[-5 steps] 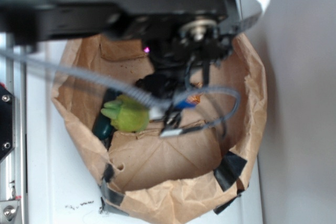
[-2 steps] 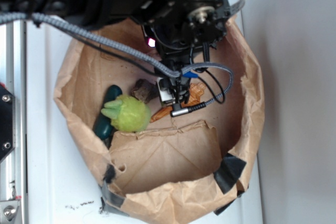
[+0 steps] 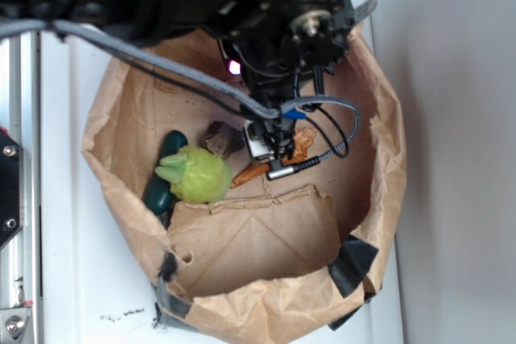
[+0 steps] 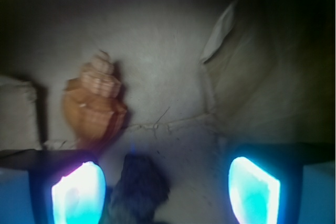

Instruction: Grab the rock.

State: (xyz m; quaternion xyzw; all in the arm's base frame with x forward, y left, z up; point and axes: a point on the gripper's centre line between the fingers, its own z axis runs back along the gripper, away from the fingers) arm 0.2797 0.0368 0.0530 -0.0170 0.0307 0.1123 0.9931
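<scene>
Exterior view: rock (image 3: 222, 138) lies on floor of paper bag (image 3: 242, 255), just above green plush toy (image 3: 196, 175) and beside dark-green oblong (image 3: 165, 171); gripper (image 3: 270, 147) hangs just right of rock, w/ orange shell (image 3: 300, 144) partly hidden beneath it
Wrist view: fingers (image 4: 79, 193) spread wide, holding nothing; rock (image 4: 137, 190) sits between them nr left pad; shell (image 4: 95, 104) lies further up, outside jaws

White tabletop (image 3: 89, 279) with faint scribbles near its lower edge, grey metal rail (image 3: 20, 223) with bolts along the left, plain grey wall (image 3: 459, 159) on the right, soft even daylight.
</scene>
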